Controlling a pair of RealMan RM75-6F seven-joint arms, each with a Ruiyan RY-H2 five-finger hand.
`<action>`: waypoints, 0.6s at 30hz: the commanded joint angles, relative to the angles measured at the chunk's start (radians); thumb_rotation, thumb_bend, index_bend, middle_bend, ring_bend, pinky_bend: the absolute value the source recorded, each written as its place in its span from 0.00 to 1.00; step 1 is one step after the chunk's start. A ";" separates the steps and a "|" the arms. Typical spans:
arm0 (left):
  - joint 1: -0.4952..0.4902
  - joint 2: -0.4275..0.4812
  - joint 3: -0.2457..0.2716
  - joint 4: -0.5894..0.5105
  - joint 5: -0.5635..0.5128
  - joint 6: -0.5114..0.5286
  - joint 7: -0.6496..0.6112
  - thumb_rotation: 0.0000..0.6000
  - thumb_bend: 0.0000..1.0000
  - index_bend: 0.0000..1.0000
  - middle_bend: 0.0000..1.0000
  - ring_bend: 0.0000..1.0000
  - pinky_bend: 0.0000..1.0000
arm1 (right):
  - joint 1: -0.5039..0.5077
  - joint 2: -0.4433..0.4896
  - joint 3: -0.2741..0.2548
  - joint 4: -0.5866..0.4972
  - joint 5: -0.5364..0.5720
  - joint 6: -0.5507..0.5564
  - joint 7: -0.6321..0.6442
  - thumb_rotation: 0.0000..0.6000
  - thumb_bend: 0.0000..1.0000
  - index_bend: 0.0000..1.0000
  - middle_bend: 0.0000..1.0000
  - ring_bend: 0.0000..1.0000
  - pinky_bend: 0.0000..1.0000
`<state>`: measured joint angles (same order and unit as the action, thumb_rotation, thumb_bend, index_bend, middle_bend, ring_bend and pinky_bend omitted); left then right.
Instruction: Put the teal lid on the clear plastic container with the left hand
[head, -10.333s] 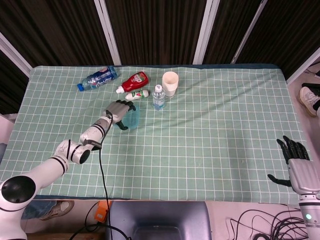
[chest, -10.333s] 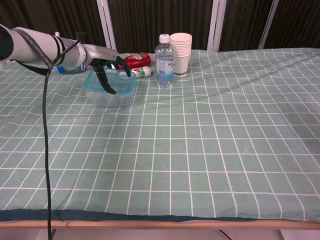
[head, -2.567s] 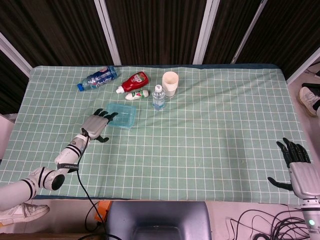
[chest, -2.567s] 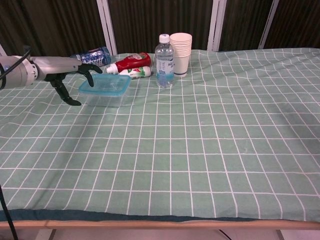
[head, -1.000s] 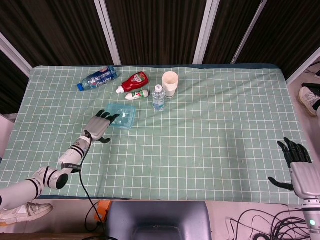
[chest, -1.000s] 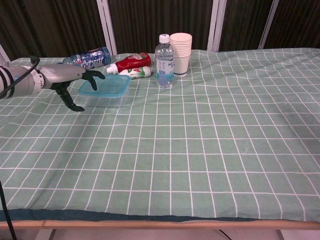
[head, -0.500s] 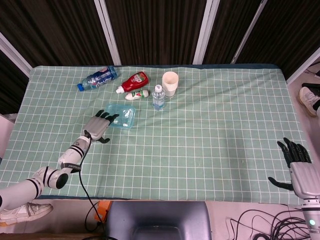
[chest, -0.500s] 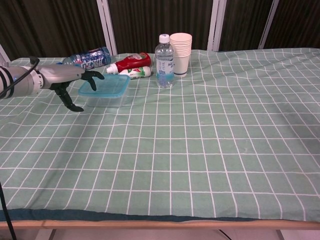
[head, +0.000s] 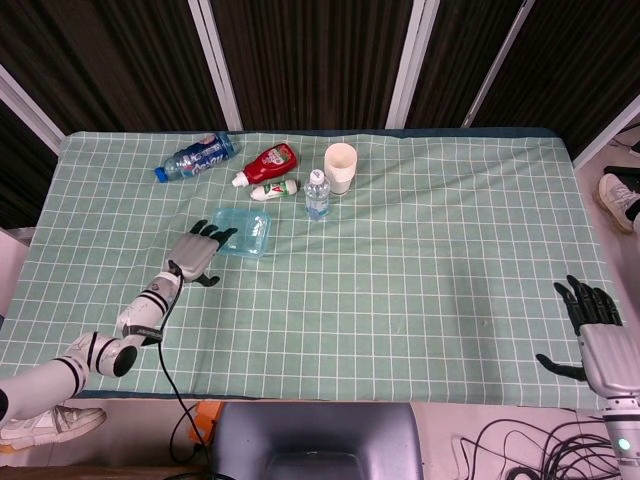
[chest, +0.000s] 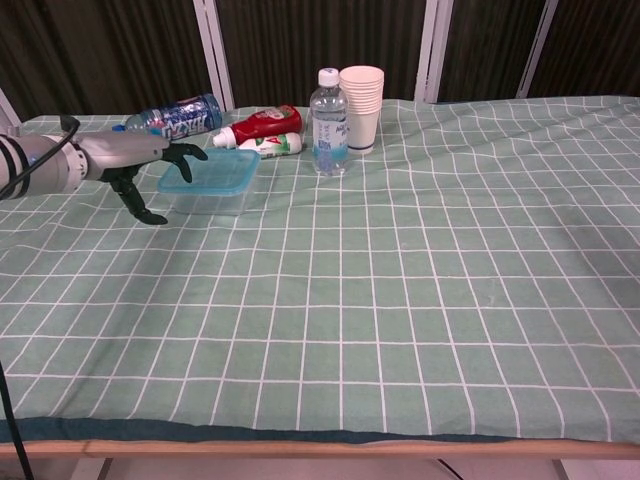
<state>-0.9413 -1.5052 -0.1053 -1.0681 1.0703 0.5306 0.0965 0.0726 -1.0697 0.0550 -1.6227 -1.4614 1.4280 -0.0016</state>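
Observation:
The teal lid (head: 245, 229) (chest: 213, 170) lies on top of the clear plastic container (chest: 212, 198), left of the table's middle. My left hand (head: 196, 254) (chest: 140, 168) is at the container's left side with its fingers spread and its dark fingertips reaching onto the lid's left edge. It holds nothing. My right hand (head: 597, 332) hangs off the table's near right corner with its fingers apart and nothing in it; only the head view shows it.
Behind the container lie a blue-labelled bottle (head: 195, 156), a red ketchup bottle (head: 268, 162) and a small white bottle (head: 274, 189). An upright water bottle (chest: 328, 122) and a stack of paper cups (chest: 361, 94) stand to the right of them.
Since 10 s ago my left hand has drawn back from over the container to its left side, and the lid now sits on it. Over the last second the hand has barely moved.

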 joint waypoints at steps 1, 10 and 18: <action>0.000 -0.003 0.000 0.004 0.003 -0.004 -0.004 1.00 0.23 0.00 0.24 0.10 0.00 | 0.000 0.000 0.000 0.000 0.001 0.000 0.000 1.00 0.12 0.00 0.00 0.00 0.00; 0.007 0.022 -0.039 -0.032 0.050 0.108 -0.006 1.00 0.23 0.00 0.23 0.09 0.00 | -0.001 0.002 0.000 0.000 -0.001 0.001 0.004 1.00 0.12 0.00 0.00 0.00 0.00; 0.050 0.113 -0.091 -0.188 0.127 0.282 -0.051 1.00 0.23 0.00 0.04 0.00 0.00 | -0.003 0.002 -0.001 -0.001 -0.005 0.006 0.003 1.00 0.12 0.00 0.00 0.00 0.00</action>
<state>-0.9125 -1.4282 -0.1805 -1.2032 1.1665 0.7685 0.0623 0.0702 -1.0675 0.0540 -1.6233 -1.4660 1.4343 0.0011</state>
